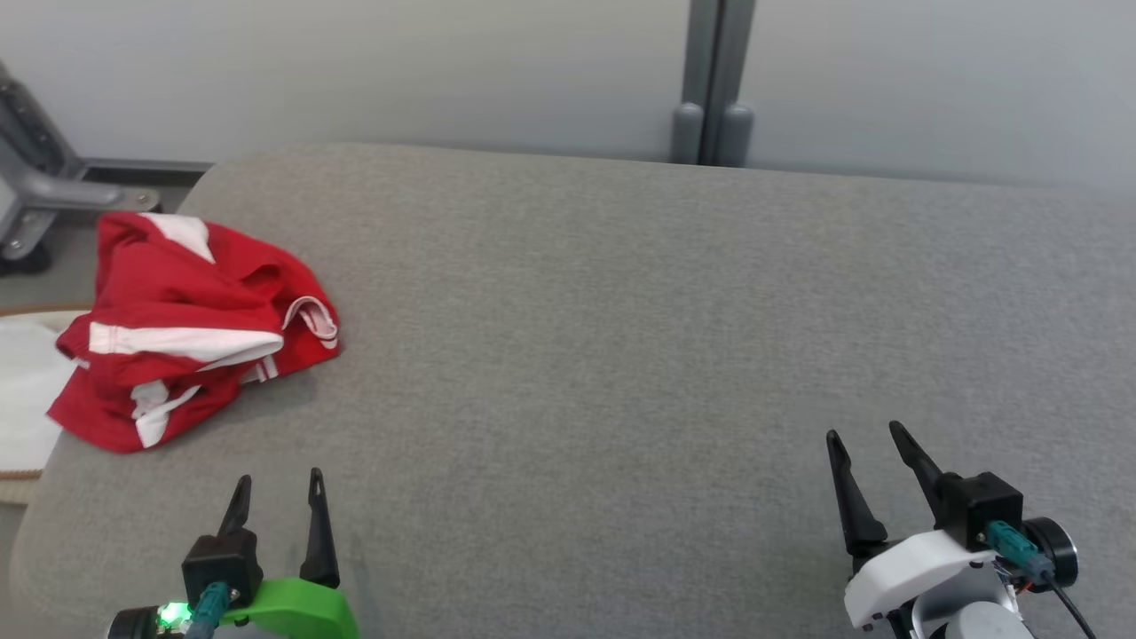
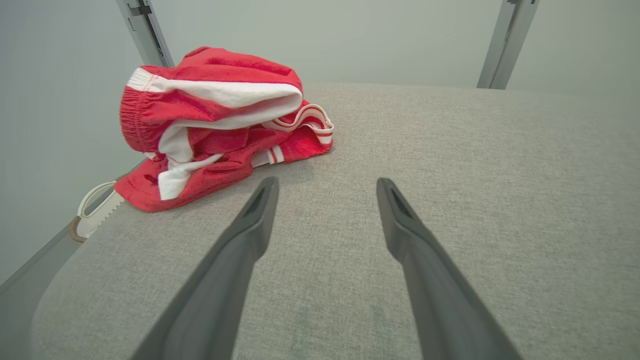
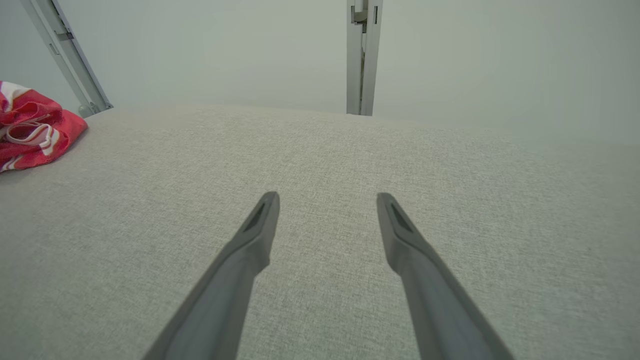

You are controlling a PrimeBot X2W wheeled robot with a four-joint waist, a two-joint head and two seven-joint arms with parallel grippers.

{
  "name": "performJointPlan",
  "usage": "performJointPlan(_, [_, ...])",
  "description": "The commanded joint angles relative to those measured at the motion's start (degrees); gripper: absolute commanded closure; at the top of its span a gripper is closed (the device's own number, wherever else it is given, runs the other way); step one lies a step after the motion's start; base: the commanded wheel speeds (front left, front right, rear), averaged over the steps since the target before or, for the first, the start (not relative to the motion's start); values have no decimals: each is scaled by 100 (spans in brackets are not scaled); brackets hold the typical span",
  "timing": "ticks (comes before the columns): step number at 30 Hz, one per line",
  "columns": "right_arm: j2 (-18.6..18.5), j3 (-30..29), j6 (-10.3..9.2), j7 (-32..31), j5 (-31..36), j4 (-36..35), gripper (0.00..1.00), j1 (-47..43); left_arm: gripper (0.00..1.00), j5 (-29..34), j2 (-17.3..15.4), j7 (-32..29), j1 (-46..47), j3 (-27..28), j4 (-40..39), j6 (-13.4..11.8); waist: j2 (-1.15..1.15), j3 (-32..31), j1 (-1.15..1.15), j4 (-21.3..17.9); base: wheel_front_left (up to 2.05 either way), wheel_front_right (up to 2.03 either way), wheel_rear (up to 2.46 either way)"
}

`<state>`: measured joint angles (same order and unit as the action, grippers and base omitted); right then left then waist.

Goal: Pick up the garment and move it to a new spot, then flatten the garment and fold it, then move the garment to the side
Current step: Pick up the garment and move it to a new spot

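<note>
Beyond the left tool (image 1: 278,479), apart, crumpled red garment (image 1: 191,324), untouched

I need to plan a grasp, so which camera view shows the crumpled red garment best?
The left wrist view: the red garment sits close and whole, its folds and white stripes clear. The head view shows it whole but smaller, far left. The right wrist view catches just one corner at its left edge.

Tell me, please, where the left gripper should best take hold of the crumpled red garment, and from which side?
Probably the raised white-banded fold of the red garment, approached by the left gripper from the near side: that ridge stands proud of the heap, facing its open jaws.
</note>
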<state>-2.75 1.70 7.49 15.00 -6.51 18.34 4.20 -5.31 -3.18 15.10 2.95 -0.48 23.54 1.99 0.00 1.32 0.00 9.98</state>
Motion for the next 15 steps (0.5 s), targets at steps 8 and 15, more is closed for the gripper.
performJointPlan(8, [-27, 400, -1, 26, 16, 167, 0, 287, 0, -72, 3, 8, -174, 543, 142, 37, 0, 297, 0, 1420, 0, 0, 0])
performJointPlan(15, [-31, 689, -1, 21, -12, 269, 0, 426, 0, -184, 14, 8, -330, 1035, 166, 76, 0, 380, 0, 1748, 0, 0, 0])
